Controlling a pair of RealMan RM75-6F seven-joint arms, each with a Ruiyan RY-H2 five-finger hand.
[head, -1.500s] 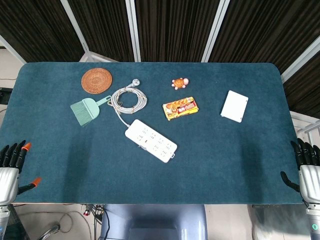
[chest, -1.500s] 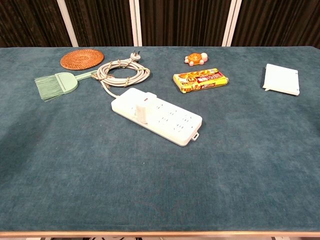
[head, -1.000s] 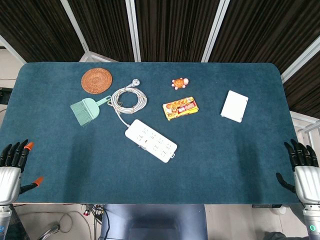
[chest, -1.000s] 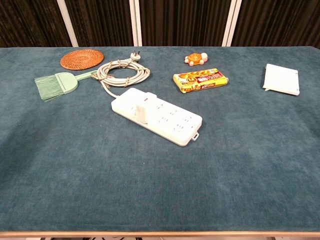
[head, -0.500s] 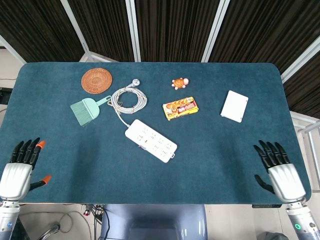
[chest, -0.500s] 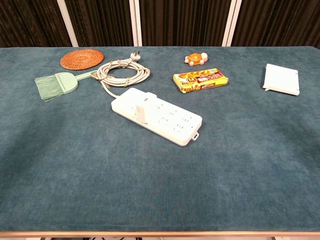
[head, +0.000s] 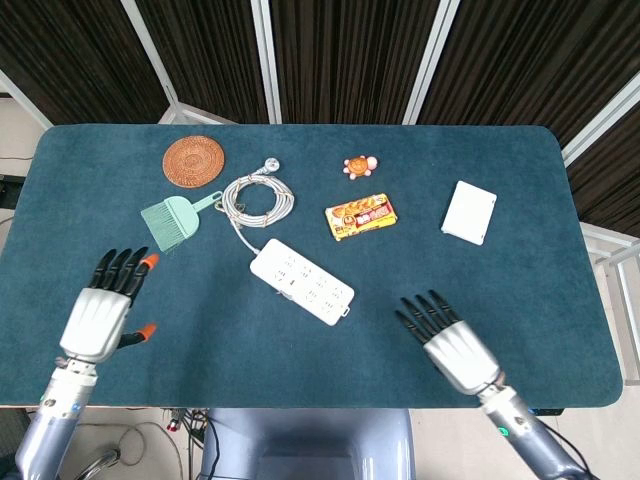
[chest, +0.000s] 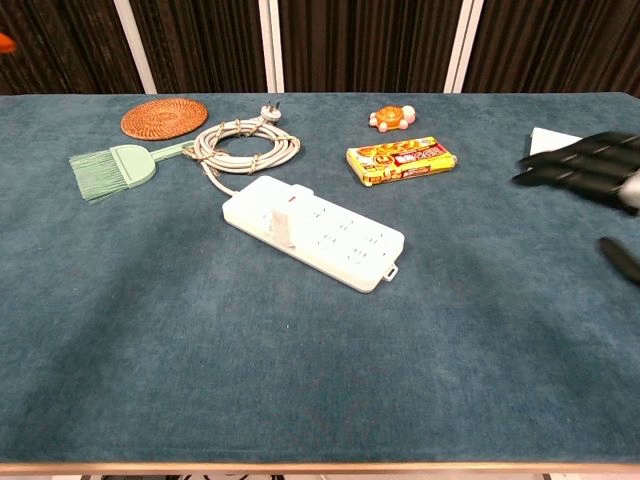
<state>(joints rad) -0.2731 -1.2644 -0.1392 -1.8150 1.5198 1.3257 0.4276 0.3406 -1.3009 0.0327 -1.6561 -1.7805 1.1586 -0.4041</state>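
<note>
Your left robot hand (head: 100, 312) hovers over the near left part of the counter (head: 520, 290), palm down, its fingers spread and holding nothing. The thing nearest to it is a green brush (head: 173, 218), lying just beyond its fingertips with the bristles toward you.

Your right robot hand (head: 448, 342) hovers over the near right part of the counter, also palm down, fingers apart and empty. In the chest view it shows at the right edge (chest: 590, 175). The thing nearest to it is a white power strip (head: 301, 281), lying at a slant near the middle of the counter, to the left of that hand and apart from it.

The strip's cord (head: 255, 199) is coiled just beyond it, beside the brush. Farther back on the left lies a round woven coaster (head: 194, 160). Beyond the strip to the right lies a yellow snack pack (head: 361, 216), with a small turtle toy (head: 359, 165) behind it. A white box (head: 469, 212) lies well beyond the right robot hand.
</note>
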